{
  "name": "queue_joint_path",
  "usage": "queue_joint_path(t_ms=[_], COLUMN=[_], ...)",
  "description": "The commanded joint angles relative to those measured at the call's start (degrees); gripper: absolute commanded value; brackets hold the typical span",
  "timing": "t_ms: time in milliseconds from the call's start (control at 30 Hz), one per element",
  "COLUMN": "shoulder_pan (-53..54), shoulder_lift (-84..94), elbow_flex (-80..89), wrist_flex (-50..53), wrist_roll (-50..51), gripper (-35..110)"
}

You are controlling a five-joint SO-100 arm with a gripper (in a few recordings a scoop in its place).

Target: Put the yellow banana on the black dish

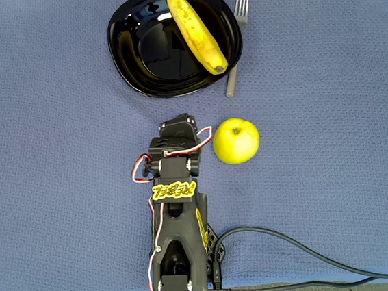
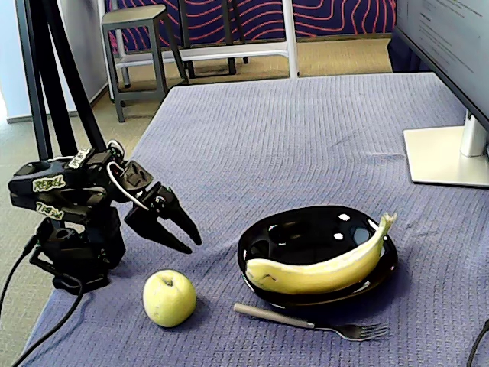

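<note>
blue tablecloth (image 2: 306, 130), stool (image 2: 137, 38), tan floor (image 2: 336, 53)

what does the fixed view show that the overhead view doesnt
Fixed view alone: a monitor stand, a stool on the floor behind the table, and the gripper side-on, jaws slightly apart, holding nothing. Overhead view alone: the arm's cable trailing right across the cloth. Both: the banana lying on the dish, the fork beside the dish, the apple by the gripper.
</note>
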Motion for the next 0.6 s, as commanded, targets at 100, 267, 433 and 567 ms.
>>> queue_joint_path(t_ms=[100,267,433,567], shoulder_pan=[-0.6,-1.0,-0.8,-0.7], shoulder_lift=[-0.3,0.3,-0.1,-0.4], elbow_flex=[-0.6,-0.1,-0.3,-0.3], wrist_flex=[-0.5,-1.0,-1.1,-1.4], wrist_roll=[5.2,6.1,6.2,6.5], gripper=[0,0,0,0])
